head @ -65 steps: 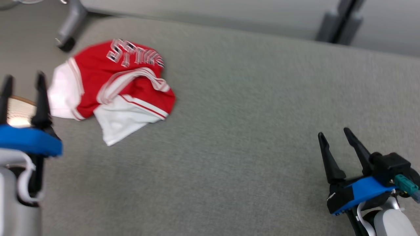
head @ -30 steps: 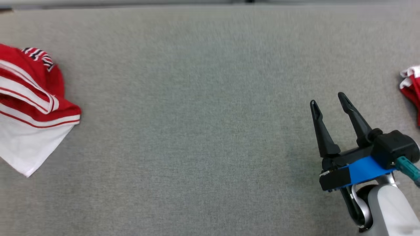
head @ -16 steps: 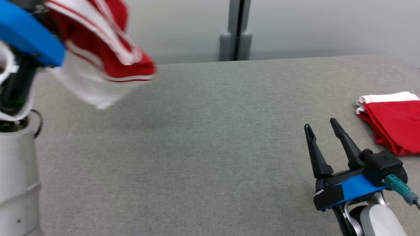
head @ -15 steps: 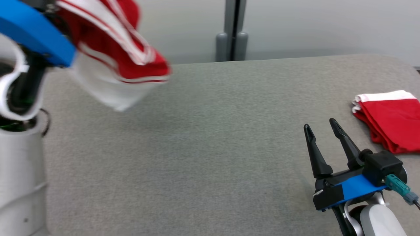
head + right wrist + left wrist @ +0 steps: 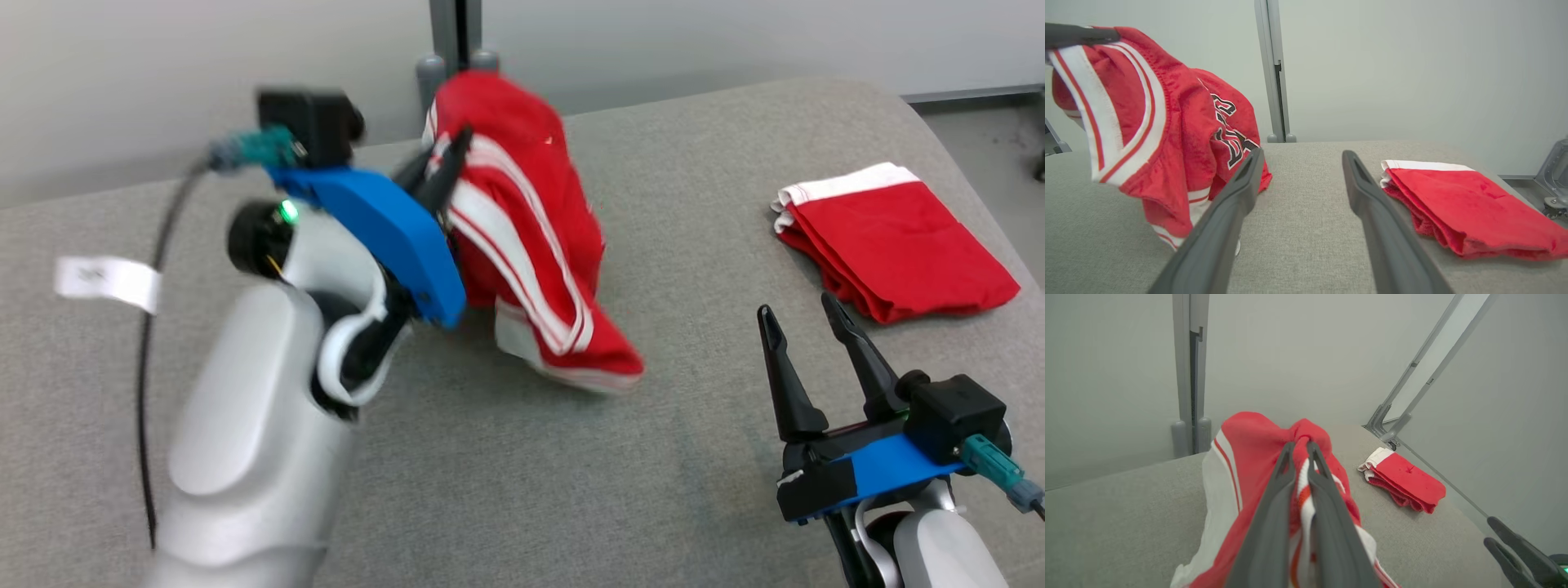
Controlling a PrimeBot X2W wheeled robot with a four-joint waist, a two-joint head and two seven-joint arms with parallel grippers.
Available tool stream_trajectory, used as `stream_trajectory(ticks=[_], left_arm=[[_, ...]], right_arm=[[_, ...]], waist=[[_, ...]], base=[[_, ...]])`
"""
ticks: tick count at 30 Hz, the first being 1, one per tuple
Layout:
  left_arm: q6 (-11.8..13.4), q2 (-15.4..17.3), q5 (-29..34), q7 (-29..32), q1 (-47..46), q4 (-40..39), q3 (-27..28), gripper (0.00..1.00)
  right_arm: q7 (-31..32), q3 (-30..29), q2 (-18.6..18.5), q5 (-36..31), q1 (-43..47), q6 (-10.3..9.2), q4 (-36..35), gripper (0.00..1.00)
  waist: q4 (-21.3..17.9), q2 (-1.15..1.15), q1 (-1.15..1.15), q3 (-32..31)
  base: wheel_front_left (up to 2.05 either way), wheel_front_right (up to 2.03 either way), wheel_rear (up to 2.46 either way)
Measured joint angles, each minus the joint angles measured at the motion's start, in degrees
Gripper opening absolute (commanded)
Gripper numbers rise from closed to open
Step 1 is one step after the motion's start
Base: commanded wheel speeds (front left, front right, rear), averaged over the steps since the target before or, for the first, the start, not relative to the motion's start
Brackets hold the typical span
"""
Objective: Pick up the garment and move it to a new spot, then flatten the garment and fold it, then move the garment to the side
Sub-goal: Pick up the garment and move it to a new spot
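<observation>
Nearest, at the right, the right pincer [image 5: 796, 306] hovers low over the grey tabletop [image 5: 571, 506], its two fingers spread wide with nothing between them. Farther in and to the left, the left pincer [image 5: 445, 167] is clamped tight on a bunched fold of the red and white garment [image 5: 531, 245], which hangs from it in a crumpled drape above the middle of the tabletop (its lowest hem seems to reach the surface, though I cannot be sure it rests there). Beyond the right pincer, at the far right, a folded red cloth [image 5: 890, 245] lies well apart from the hanging garment. At the far edge a grey post [image 5: 455, 33] stands against the pale wall [image 5: 735, 33]. I judge the first step, carrying the garment to a new spot, to be under way. Next it needs lowering onto open tabletop, clear of the folded cloth, so that both pincers can spread it flat.
</observation>
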Motion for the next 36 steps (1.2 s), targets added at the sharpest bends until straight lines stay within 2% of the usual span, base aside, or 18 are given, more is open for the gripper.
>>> stream_trajectory(ticks=[3, 4, 5, 6, 7, 8, 12, 17, 23, 27, 30, 36], left_arm=[[-0.44, -0.74, 0.57, -3.12, 3.47, 5.31, -2.54, 0.00], [-0.48, -0.97, 1.81, -5.72, 5.60, 9.24, -4.25, 0.00], [-0.48, -0.97, 1.81, -5.72, 5.60, 9.24, -4.25, 0.13], [-0.65, -0.87, 3.23, -7.45, 6.36, 10.99, -5.52, 0.36], [-0.85, -0.73, 4.69, -8.92, 6.86, 12.96, -6.65, 0.85], [-0.88, -0.70, 5.61, -10.21, 7.44, 14.85, -7.36, 1.00], [-0.88, -0.97, 6.47, -16.04, 9.14, 19.96, -8.40, 1.00], [-1.41, -1.29, 5.65, -25.43, 10.28, 19.05, -8.32, 1.00], [-1.00, 2.79, 4.97, -36.69, 16.77, 14.59, -4.79, 1.00], [0.89, 5.73, 4.24, -39.68, 22.13, 11.47, -0.96, 1.00], [3.38, 7.98, 3.70, -40.69, 27.77, 8.64, 3.15, 1.00], [5.78, 9.49, 3.11, -40.99, 34.23, 5.22, 7.30, 1.00]], right_arm=[[-0.23, 0.21, 0.14, 0.22, -0.28, 0.00, 0.25, 1.00], [-0.25, 0.40, 0.29, 0.23, -0.29, 0.00, 0.57, 1.00], [-0.25, 0.40, 0.29, 0.23, -0.29, 0.00, 0.57, 1.00], [-0.27, 0.38, 0.34, 0.27, -0.29, 0.00, 0.73, 1.00], [-0.36, 0.44, 0.42, 0.31, -0.29, 0.00, 0.82, 1.00], [-0.41, 0.43, 0.45, 0.32, -0.29, 0.00, 0.92, 1.00], [-0.45, -0.70, 0.36, 0.35, -0.22, 0.00, 1.07, 1.00], [-0.35, -1.45, 0.26, 0.19, 0.54, 0.00, 0.79, 1.00], [0.64, -1.92, 0.33, -0.08, 2.50, 0.00, 0.49, 1.00], [1.12, -3.18, 0.36, -0.07, 4.76, 0.00, 0.20, 1.00], [1.59, -3.89, 0.37, -0.04, 6.90, 0.00, 0.75, 1.00], [1.55, -4.72, 0.51, 0.07, 9.00, 0.00, 1.88, 1.00]], waist=[[-1.09, 0.00, 0.00, 0.70], [-1.49, 0.00, 0.00, 0.96], [-1.49, 0.00, 0.00, 0.96], [-1.61, 0.00, 0.00, 1.01], [-1.70, 0.00, 0.00, 1.00], [-1.76, 0.00, 0.00, 0.92], [-1.18, 0.00, 0.00, 0.21], [0.81, 0.00, 0.00, -1.49], [3.58, 0.00, 0.00, -4.48], [5.03, 0.00, -0.01, -6.60], [6.68, 0.00, -0.01, -8.31], [7.65, 0.00, -0.01, -9.80]], base=[[0.00, 0.00, 0.00], [0.00, 0.00, 0.00], [0.00, 0.00, 0.00], [0.00, 0.00, 0.00], [0.00, 0.00, 0.00], [0.00, 0.00, 0.00], [0.00, 0.00, 0.00], [0.00, 0.00, 0.00], [0.00, 0.00, 0.00], [0.00, 0.00, 0.00], [0.00, 0.00, 0.00], [0.00, 0.00, 0.00]])
